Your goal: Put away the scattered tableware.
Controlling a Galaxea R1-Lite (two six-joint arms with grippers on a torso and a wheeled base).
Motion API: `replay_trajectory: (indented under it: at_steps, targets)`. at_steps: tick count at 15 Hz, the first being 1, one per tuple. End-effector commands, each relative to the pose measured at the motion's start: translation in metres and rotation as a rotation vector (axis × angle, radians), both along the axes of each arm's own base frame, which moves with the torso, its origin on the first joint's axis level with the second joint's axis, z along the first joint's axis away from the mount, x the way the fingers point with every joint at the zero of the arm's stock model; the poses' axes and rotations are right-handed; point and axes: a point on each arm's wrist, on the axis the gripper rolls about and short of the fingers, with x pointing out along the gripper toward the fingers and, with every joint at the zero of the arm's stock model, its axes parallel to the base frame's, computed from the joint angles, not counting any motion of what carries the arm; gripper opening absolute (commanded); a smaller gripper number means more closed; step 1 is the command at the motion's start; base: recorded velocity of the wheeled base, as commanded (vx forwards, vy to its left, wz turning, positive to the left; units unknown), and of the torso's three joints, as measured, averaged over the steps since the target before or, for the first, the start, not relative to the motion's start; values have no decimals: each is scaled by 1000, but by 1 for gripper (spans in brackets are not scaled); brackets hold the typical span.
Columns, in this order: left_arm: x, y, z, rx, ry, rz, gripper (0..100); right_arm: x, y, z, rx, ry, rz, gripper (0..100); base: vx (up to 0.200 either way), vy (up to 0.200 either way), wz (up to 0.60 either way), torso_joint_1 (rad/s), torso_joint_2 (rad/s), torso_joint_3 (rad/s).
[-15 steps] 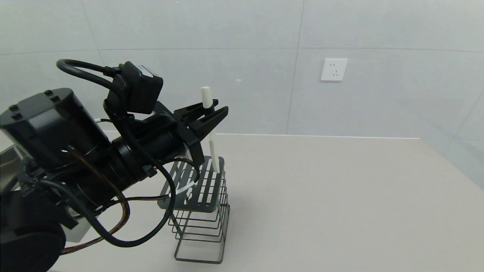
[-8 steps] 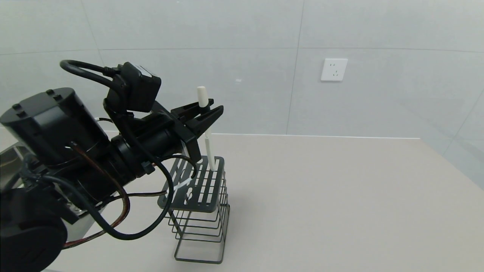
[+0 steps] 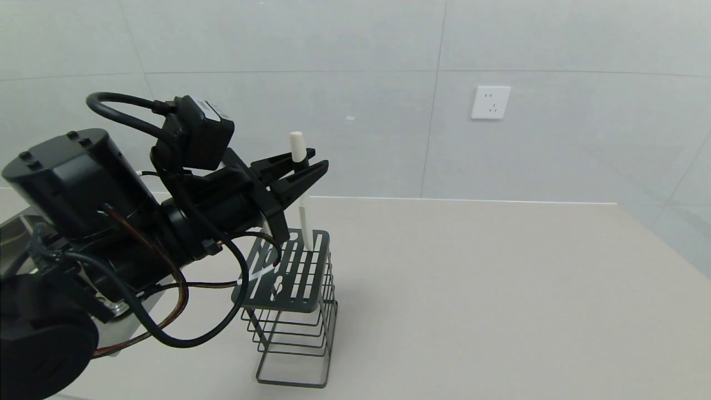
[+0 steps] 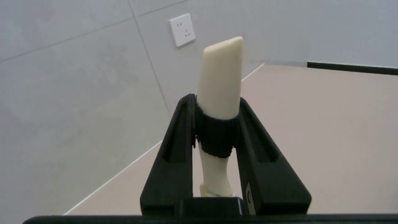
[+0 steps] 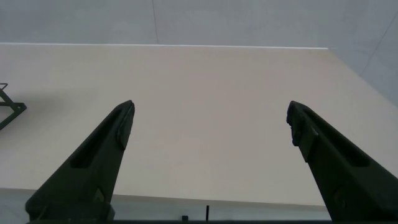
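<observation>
My left gripper (image 3: 310,166) is shut on a white utensil (image 3: 303,222) and holds it nearly upright, the thick handle end (image 4: 221,68) sticking up above the fingers (image 4: 177,146). The utensil's thin lower end meets the slotted top of a dark wire cutlery rack (image 3: 289,275) near its far edge; whether it is inside a slot I cannot tell. The rack stands on the beige table (image 3: 500,278). My right gripper (image 5: 210,112) hangs open over bare table with nothing between its fingers, and a corner of the rack (image 5: 9,109) lies off to one side.
A grey tiled wall with a white socket (image 3: 490,102) stands behind the table. A shiny metal object (image 3: 14,230) sits at the table's left edge behind my left arm. The table to the right of the rack is free.
My left gripper, still shut on the white utensil, has shifted a little to the left and down, bringing the utensil's lower end onto the rack's slotted top.
</observation>
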Motion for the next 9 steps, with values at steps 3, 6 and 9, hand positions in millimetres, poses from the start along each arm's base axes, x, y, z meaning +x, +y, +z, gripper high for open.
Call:
replay_trajectory:
  at_steps: [3, 6, 9]
  targets:
    - [0, -3, -1, 1, 4, -13, 0, 0, 0, 0, 0, 1, 1, 100, 0, 0, 0, 0, 0, 0]
    - [-1, -4, -2, 3, 9, -21, 0, 0, 0, 0, 0, 1, 1, 100, 0, 0, 0, 0, 0, 0]
    - [-1, -4, -4, 6, 16, -21, 0, 0, 0, 0, 0, 1, 1, 100, 0, 0, 0, 0, 0, 0]
